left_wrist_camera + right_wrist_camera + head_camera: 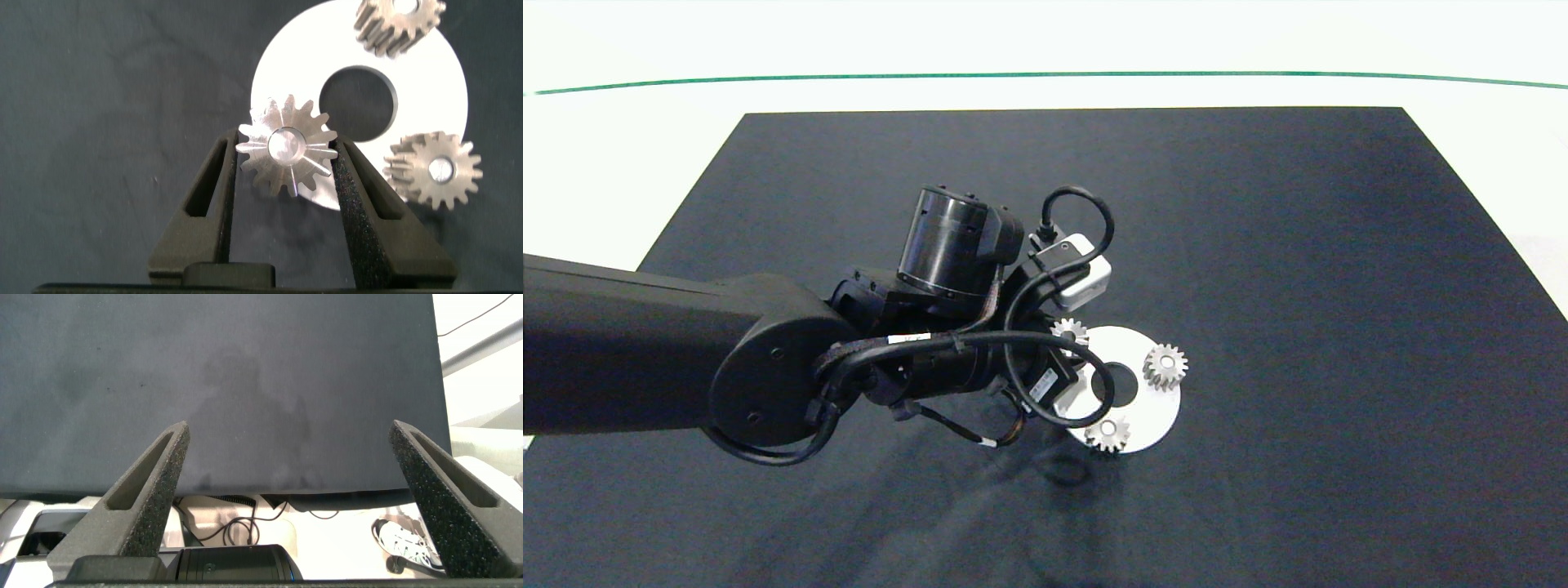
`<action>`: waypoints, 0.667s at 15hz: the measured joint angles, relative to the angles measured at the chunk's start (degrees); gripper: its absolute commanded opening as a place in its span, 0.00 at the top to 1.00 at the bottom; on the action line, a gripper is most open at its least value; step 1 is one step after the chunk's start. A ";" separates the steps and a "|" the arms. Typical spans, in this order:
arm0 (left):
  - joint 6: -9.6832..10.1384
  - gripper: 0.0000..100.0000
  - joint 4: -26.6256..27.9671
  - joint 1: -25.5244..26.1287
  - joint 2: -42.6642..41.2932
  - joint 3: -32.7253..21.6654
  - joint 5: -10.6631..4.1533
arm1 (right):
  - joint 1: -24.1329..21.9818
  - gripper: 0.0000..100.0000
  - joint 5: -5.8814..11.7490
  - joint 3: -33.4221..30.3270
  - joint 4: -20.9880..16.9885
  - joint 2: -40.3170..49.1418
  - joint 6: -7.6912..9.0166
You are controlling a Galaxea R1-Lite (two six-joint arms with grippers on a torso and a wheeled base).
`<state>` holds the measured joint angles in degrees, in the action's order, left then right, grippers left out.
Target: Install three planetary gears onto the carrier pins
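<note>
On the dark mat (1258, 245), nearer its front edge than its back and about midway between its sides, lies the white disc (1156, 408). The left arm (645, 351) reaches in over the mat's left side and covers the disc's left part in the head view, so the left gripper (284, 163) itself is hidden there; only the wrist view shows it. In that view its two fingers (214, 184) sit narrow, closed against the teeth on either side of a gear (286, 153), which is held at the disc's rim. The bright round spot in this gear's bore may be a pin top, but whether the gear is fully down on it cannot be told. In the head view the same gear (1070, 332) peeks out beside the wrist cables at the disc's back-left edge.

Two more gears sit on the disc: one (1165, 365) at its right side, one (1107, 433) at its front edge. Each has a pale centre; the pins under them are hidden. In the wrist view one of them (400, 23) is cut off by the frame.

The right gripper (294, 498) is outside the head view; its fingers stand wide apart, holding nothing, over the mat's edge.
</note>
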<state>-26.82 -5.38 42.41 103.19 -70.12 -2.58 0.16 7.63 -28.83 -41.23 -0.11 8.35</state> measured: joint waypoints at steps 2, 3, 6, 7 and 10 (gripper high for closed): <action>0.37 0.90 -0.05 0.06 0.56 -0.72 -0.02 | 0.00 0.00 -0.02 0.00 -0.02 0.00 0.00; 0.80 0.90 -0.07 0.09 0.88 -0.99 -0.02 | 0.00 0.00 0.00 0.02 -0.02 0.00 0.00; 1.17 0.90 -0.24 0.41 1.74 -1.51 -0.02 | 0.00 0.00 0.00 0.02 -0.02 0.00 0.02; 1.19 0.90 -0.29 0.44 1.94 -1.65 -0.02 | 0.00 0.00 0.00 0.02 -0.02 0.00 0.02; 1.19 0.90 -0.32 0.45 2.65 -2.45 -0.02 | 0.00 0.00 0.05 0.02 -0.02 0.00 -0.04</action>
<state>-25.62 -5.69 42.86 105.84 -72.57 -2.61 0.16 7.68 -28.81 -41.25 -0.11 8.31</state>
